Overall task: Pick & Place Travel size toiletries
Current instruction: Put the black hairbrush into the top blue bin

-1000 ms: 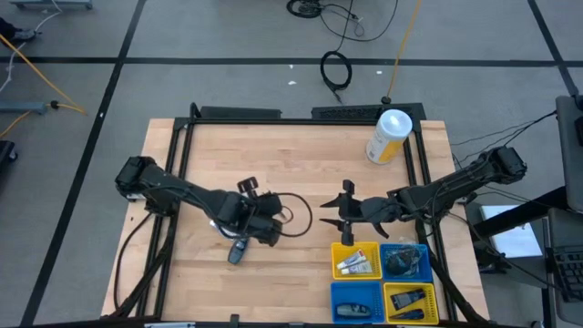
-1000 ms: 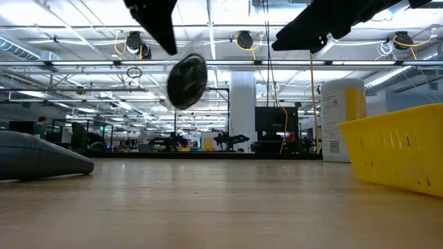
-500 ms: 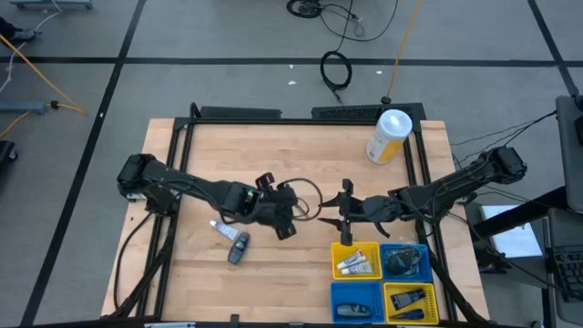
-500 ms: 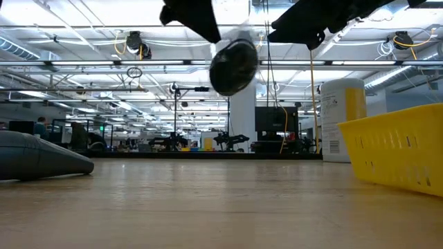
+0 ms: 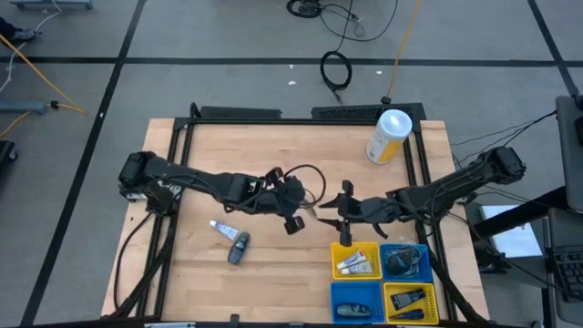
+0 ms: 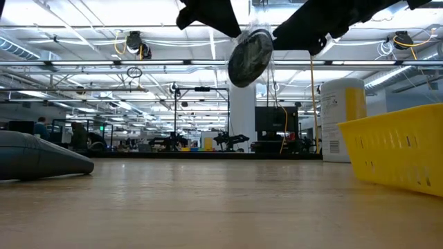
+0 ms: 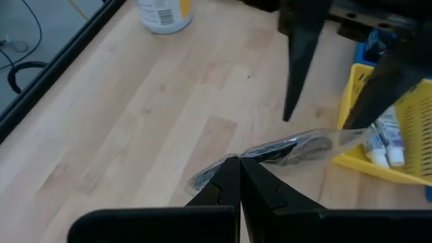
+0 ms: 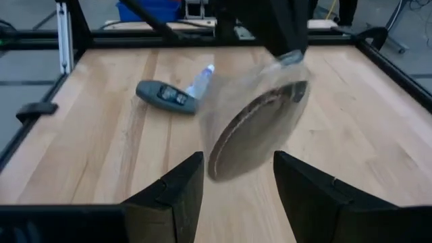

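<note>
My left gripper point(image 5: 290, 215) is over the middle of the table, shut on a greyish round piece in clear wrap point(image 8: 256, 128), which also shows in the low view point(image 6: 249, 55) well above the wood. My right gripper point(image 5: 343, 212) is open and empty just right of it, its fingers point(image 8: 169, 196) level and pointing at the piece. A small white tube point(image 5: 221, 229) and a dark grey oblong piece point(image 5: 238, 248) lie flat on the table to the left. My left gripper pinches the clear wrap's edge point(image 7: 233, 159) between its two shut fingers, not the round piece itself. The fingers come from above, slanting from the table's left. The piece hangs below and beyond the fingertips, tilted on edge, lifted clear of the table.
Four small bins stand at the near right: a yellow one point(image 5: 333, 248) holding white tubes, a blue one point(image 5: 424, 251), another blue point(image 5: 335, 290) and another yellow point(image 5: 432, 290). A large white-and-yellow canister point(image 5: 389, 137) stands at the far right. Bare wood lies between the arms.
My left gripper has carried the wrapped round piece toward the table's right edge and upward, away from the white tube and the dark oblong piece, up to my right gripper. The piece has swung and turned more edge-on. My right gripper has kept still.
</note>
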